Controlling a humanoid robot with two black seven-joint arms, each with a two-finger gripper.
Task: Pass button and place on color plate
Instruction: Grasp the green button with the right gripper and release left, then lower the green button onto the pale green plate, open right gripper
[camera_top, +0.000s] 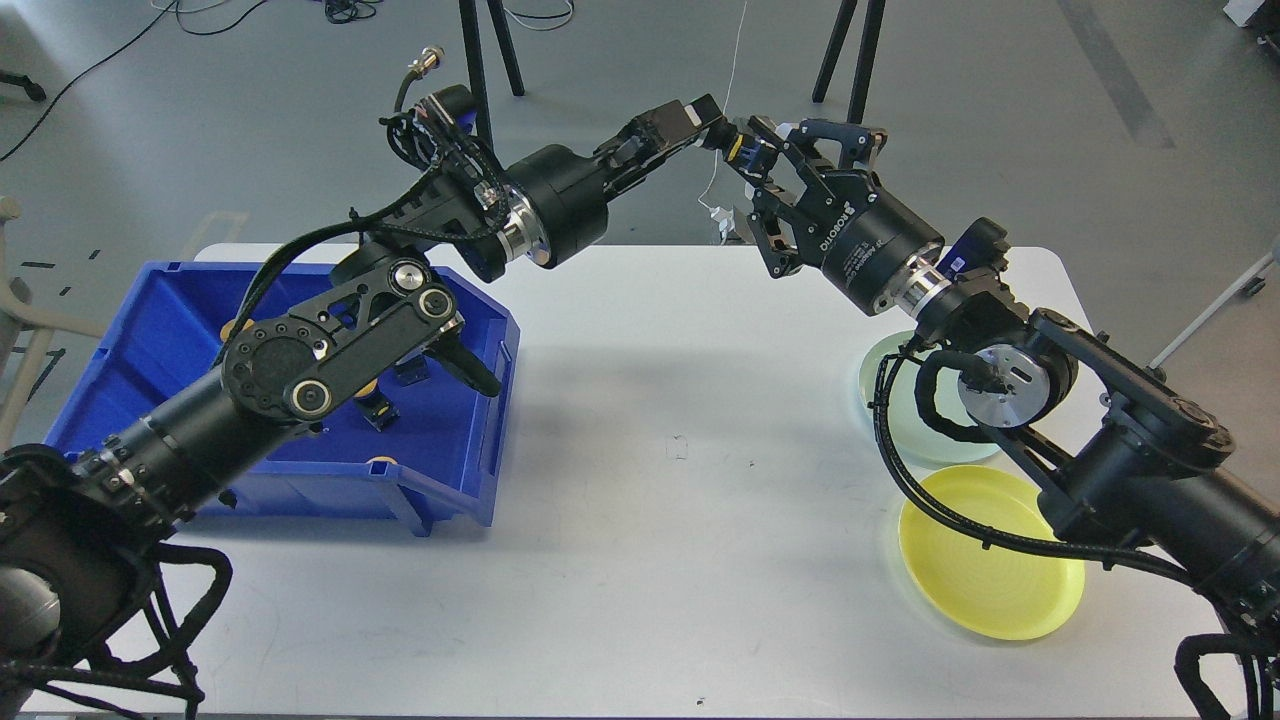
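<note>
A small button (743, 148) with a yellow ring and black body hangs in the air beyond the table's far edge. My left gripper (718, 130) is shut on its left end. My right gripper (756, 150) reaches in from the right, and its two fingers have closed in above and below the same button and seem to touch it. A yellow plate (985, 585) lies at the table's right front. A pale green plate (893, 395) lies just behind it, partly hidden by my right arm.
A blue bin (130, 340) stands on the table's left side with a few more buttons (378, 412) in it, partly hidden by my left arm. Tripod legs (480, 60) and cables stand on the floor beyond the white table (640, 520).
</note>
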